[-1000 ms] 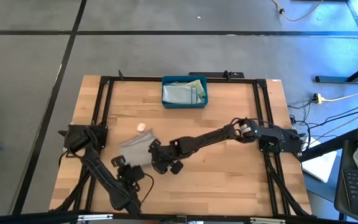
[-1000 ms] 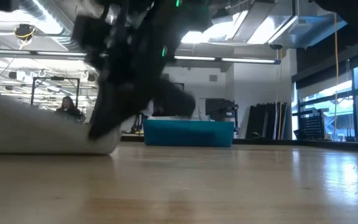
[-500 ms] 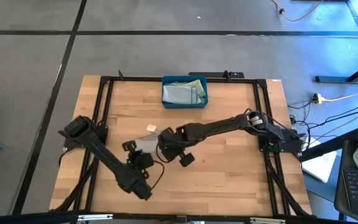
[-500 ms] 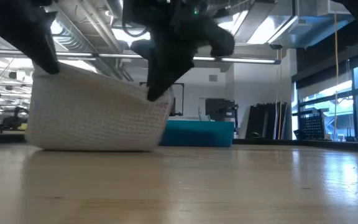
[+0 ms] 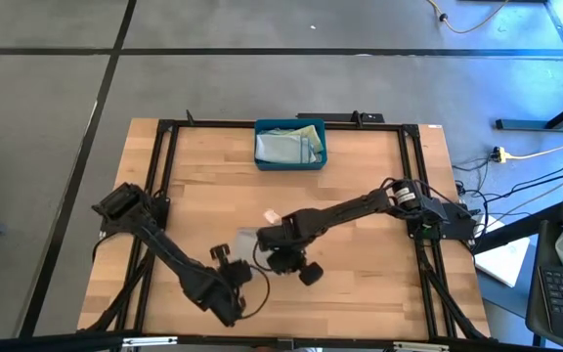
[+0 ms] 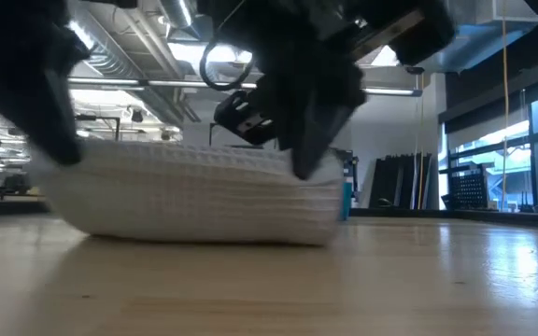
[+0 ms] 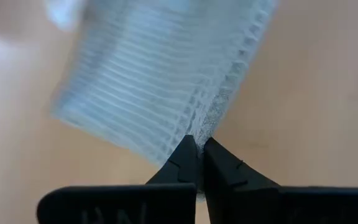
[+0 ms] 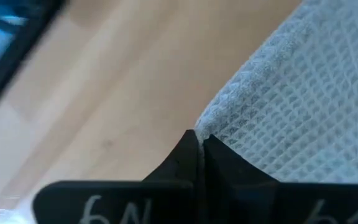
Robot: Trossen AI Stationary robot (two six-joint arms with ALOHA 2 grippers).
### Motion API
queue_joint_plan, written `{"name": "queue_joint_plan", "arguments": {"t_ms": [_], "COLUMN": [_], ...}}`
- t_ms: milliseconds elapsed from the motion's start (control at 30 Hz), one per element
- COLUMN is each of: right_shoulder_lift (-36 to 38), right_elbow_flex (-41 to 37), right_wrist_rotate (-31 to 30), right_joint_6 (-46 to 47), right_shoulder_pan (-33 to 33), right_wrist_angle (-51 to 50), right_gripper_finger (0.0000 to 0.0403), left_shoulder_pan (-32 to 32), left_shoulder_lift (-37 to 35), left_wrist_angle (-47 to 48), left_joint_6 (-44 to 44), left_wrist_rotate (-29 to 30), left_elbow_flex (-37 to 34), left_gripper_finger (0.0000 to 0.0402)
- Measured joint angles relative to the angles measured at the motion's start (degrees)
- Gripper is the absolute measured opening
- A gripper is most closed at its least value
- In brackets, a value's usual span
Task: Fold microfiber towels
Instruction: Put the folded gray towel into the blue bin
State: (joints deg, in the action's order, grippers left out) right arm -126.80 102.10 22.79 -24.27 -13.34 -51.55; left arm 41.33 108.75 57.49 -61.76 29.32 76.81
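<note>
Both sets of jaws are pressed together, each pinching a bit of the same pale grey towel (image 6: pixel 194 201). Down near the front edge of the wooden table (image 5: pixel 360 284), the left gripper (image 7: pixel 197 163) nips the towel by one corner. The cloth has little raised squares all over it, like a waffle. Just beside it, a bit farther in, the right gripper (image 8: pixel 198 152) nips another edge of that towel. From above, the towel (image 5: pixel 247 239) shows only as a small pale patch between the two dark arms, near the middle of the table. From table height it looks like a low, puffy heap, with its bottom resting on the wood and the two grippers holding it at each end.

Farther back, by the far edge of the table, sits a teal-blue bin (image 5: pixel 290 144). More towels (image 5: pixel 286 145) lie folded inside it, pale green and pale blue.

Past the table is a big room with long ceiling lights (image 6: pixel 409 90).
</note>
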Motion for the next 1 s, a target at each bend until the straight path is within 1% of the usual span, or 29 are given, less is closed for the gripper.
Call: {"name": "queue_joint_plan", "arguments": {"t_ms": [67, 100, 167, 233, 300, 433, 533, 567, 733, 867, 1000], "right_shoulder_lift": [0.00, 0.00, 0.00, 0.00, 0.00, 0.00, 0.02, 0.02, 0.31, 2.03, 5.96], "right_elbow_flex": [-0.92, -1.30, -1.80, -2.13, -2.15, -1.61, -1.59, -1.57, -1.59, -1.61, -1.61], "right_wrist_rotate": [2.65, 3.47, 3.67, 2.44, -1.36, -15.63, -23.97, -25.56, -26.57, -33.68, -41.69], "right_joint_6": [-1.07, -1.56, -2.47, -2.64, -1.92, -1.30, -1.46, -1.47, -1.30, -0.75, 0.69], "right_shoulder_pan": [-0.72, -0.82, -0.84, -0.71, -0.71, -0.38, -0.04, 0.03, 0.41, 0.25, 0.36], "right_wrist_angle": [0.41, 0.48, 1.10, 1.79, 1.96, 1.70, 1.82, 1.86, 1.45, -0.53, -2.45], "right_gripper_finger": [0.0011, 0.0011, 0.0011, 0.0011, 0.0011, 0.0012, 0.0012, 0.0012, 0.0012, 0.0012, 0.0012], "left_shoulder_pan": [1.01, 1.42, 2.02, 2.09, 1.77, 0.52, -0.71, -1.10, -2.22, -2.86, -4.49], "left_shoulder_lift": [-0.01, -0.05, -0.07, -0.07, -0.07, -0.07, -0.07, -0.07, -0.07, -0.07, -0.09], "left_wrist_angle": [-6.38, -8.07, -9.22, -8.96, -7.74, -0.34, 5.18, 6.42, 7.43, 9.16, 15.85], "left_joint_6": [0.90, 0.92, 1.03, 2.02, 4.03, 5.31, 5.12, 5.01, 6.69, 9.61, 9.86], "left_wrist_rotate": [-2.80, -3.36, -3.52, -3.61, -3.24, 2.00, 5.12, 5.64, 6.22, 8.59, 12.85], "left_elbow_flex": [-1.37, -1.71, -2.06, -2.11, -2.11, -2.20, -2.22, -2.22, -2.22, -2.20, -1.48], "left_gripper_finger": [0.0000, 0.0000, 0.0000, 0.0000, 0.0000, 0.0000, 0.0000, 0.0000, 0.0000, 0.0000, 0.0000]}}
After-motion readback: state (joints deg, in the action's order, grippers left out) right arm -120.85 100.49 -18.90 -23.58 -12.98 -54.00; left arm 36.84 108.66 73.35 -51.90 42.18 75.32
